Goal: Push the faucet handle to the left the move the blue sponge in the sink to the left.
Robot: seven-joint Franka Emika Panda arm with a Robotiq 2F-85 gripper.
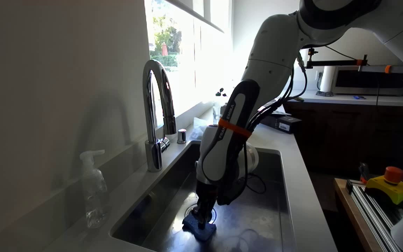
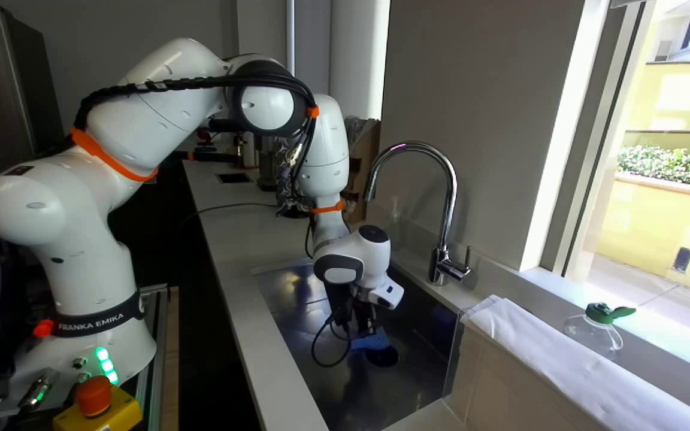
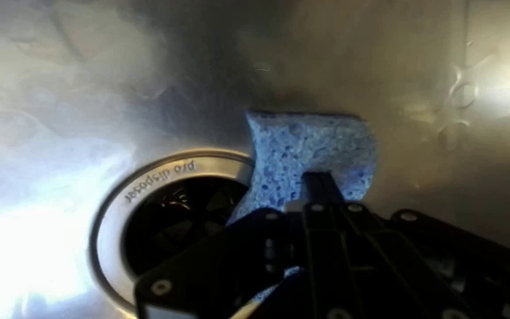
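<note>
Evidently your gripper (image 3: pixel 318 176) is closed right up, its jaws together with nothing you can see pinched between them, and its fingers (image 3: pixel 311 185) stand tips-down against the top of the blue sponge (image 3: pixel 308 141). You have that sponge on the floor of the sink (image 1: pixel 259 217), and in the wrist view its edge overlaps one side of the pale drain ring (image 3: pixel 111 239). A little more of its blue shows beneath your gripper, with the part between hidden by the gripper's body. Your arm (image 1: pixel 269 56) reaches down into the sink from above. Clear of your gripper, the chrome faucet (image 1: pixel 149 112) rises from the counter (image 1: pixel 300 189) alongside, and in an exterior view you can make out the faucet handle (image 2: pixel 456 271) low on its base, a thin stem pointing up. On that same counter you also have a clear soap bottle (image 1: pixel 94 192), while in an exterior view a green-capped bottle (image 2: pixel 593 336) sits just behind a white sheet (image 2: pixel 572 371)
</note>
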